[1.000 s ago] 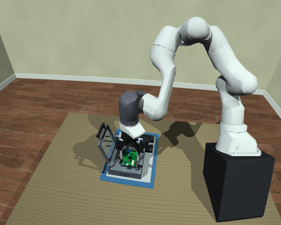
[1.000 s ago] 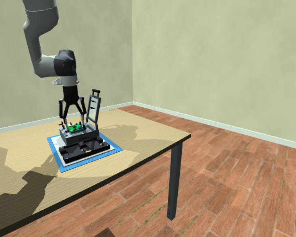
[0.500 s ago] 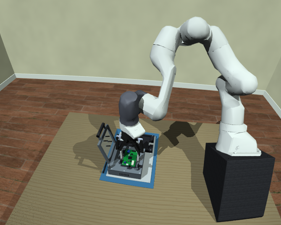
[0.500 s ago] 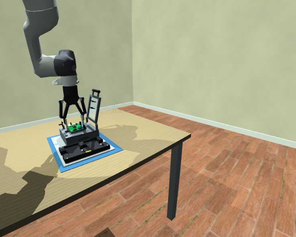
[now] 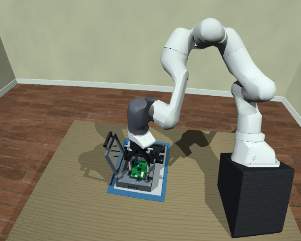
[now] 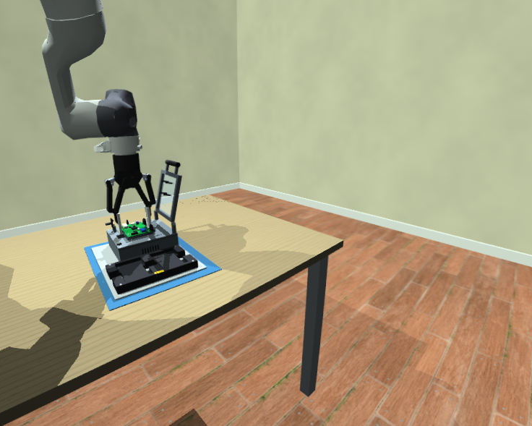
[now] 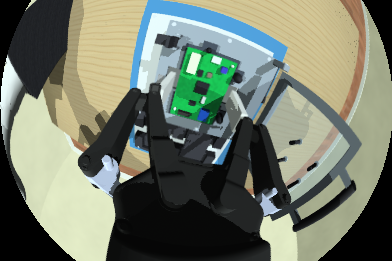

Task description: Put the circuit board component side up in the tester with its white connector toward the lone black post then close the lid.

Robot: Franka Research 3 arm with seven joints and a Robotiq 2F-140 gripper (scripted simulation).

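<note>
The green circuit board (image 5: pixel 138 168) (image 6: pixel 136 229) (image 7: pixel 214 78) lies component side up on the grey tester (image 5: pixel 121 183) (image 6: pixel 129 251) (image 7: pixel 250 53) and looks flat. Its white connector (image 5: pixel 142 174) (image 7: pixel 193 63) is at the end away from the tray. A black post (image 7: pixel 209 50) stands just beyond that end. I cannot see whether the pins are through the holes. My gripper (image 5: pixel 138 166) (image 6: pixel 133 220) (image 7: pixel 201 89) is open, its pale fingertips low beside the board's two long sides, with small gaps. The lid (image 5: pixel 111 165) (image 6: pixel 176 198) (image 7: pixel 347 158) stands raised at one side.
The black tray (image 6: pixel 138 279) with a yellow mark lies beside the tester and holds no board. Both stand on a blue-edged white mat (image 5: pixel 135 196) (image 6: pixel 204 265) (image 7: pixel 215 15). A black latch-like part (image 5: pixel 149 177) (image 7: pixel 167 40) stands on the tester's side opposite the lid.
</note>
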